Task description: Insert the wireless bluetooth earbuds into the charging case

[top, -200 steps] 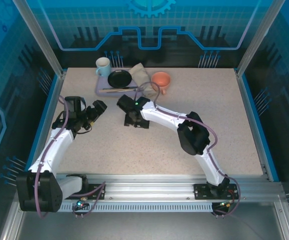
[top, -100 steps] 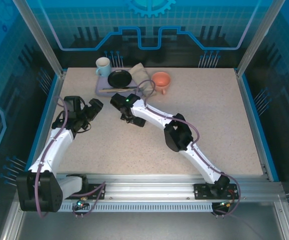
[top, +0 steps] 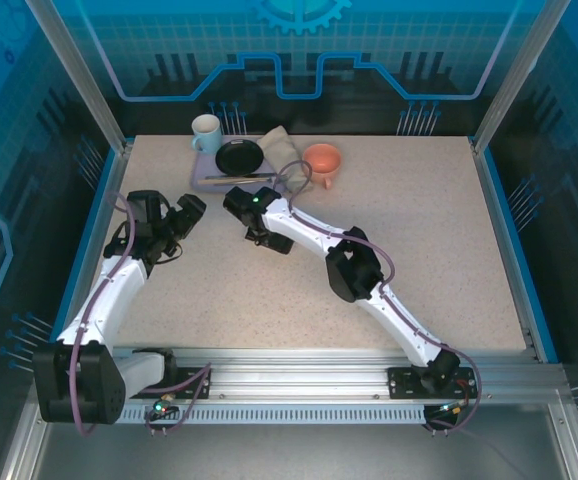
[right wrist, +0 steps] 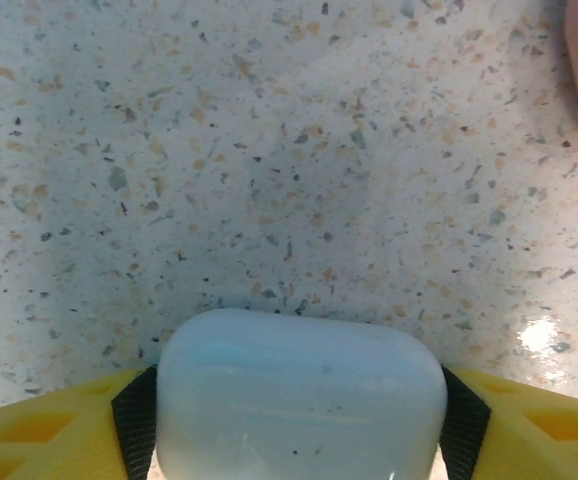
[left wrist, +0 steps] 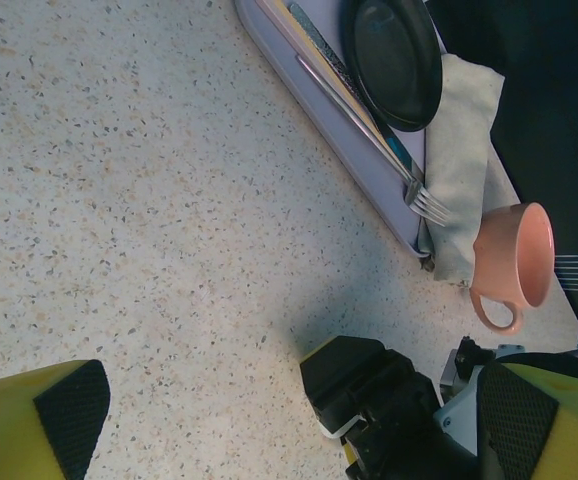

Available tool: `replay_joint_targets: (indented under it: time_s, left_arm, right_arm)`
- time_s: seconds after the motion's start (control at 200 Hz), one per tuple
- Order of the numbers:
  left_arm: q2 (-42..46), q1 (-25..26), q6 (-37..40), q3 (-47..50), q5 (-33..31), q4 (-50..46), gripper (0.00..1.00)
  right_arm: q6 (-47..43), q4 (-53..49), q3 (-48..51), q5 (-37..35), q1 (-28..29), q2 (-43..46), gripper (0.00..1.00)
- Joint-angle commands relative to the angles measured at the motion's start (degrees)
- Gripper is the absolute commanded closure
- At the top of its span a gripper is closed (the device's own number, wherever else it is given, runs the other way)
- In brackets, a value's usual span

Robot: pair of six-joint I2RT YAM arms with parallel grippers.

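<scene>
A white charging case [right wrist: 301, 395], lid closed, sits between the black pads of my right gripper [right wrist: 299, 425], which is shut on it close above the speckled table. In the top view the right gripper [top: 269, 240] is low at centre-left, in front of the tray. In the left wrist view its black body [left wrist: 379, 405] lies just ahead of me. My left gripper [top: 191, 210] hangs open to the left of it with nothing between its yellow fingers [left wrist: 39, 425]. The earbuds are out of view.
At the back stands a lavender tray [top: 209, 180] with a black plate [top: 239, 157], a fork [left wrist: 424, 200] and a folded cloth [top: 281, 150]. A light blue mug [top: 206, 132] and a salmon cup [top: 321, 160] flank it. Metal posts frame the table.
The right arm stretched left and toward the tray with the case, its elbow dropping lower; it has barely shifted in the last half second. The left gripper edged slightly left.
</scene>
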State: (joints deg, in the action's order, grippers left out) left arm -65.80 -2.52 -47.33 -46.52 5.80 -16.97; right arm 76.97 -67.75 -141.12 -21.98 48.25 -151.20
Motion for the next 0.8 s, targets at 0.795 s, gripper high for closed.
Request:
replay_joint_targets:
  time_s: [0.795]
  left_arm:
    - [-0.5, -0.5, 3.1, -2.3, 3.9, -1.9, 0.01]
  right_arm:
    - [-4.6, 13.6, 46.3, 3.5, 1.2, 27.9, 0.52]
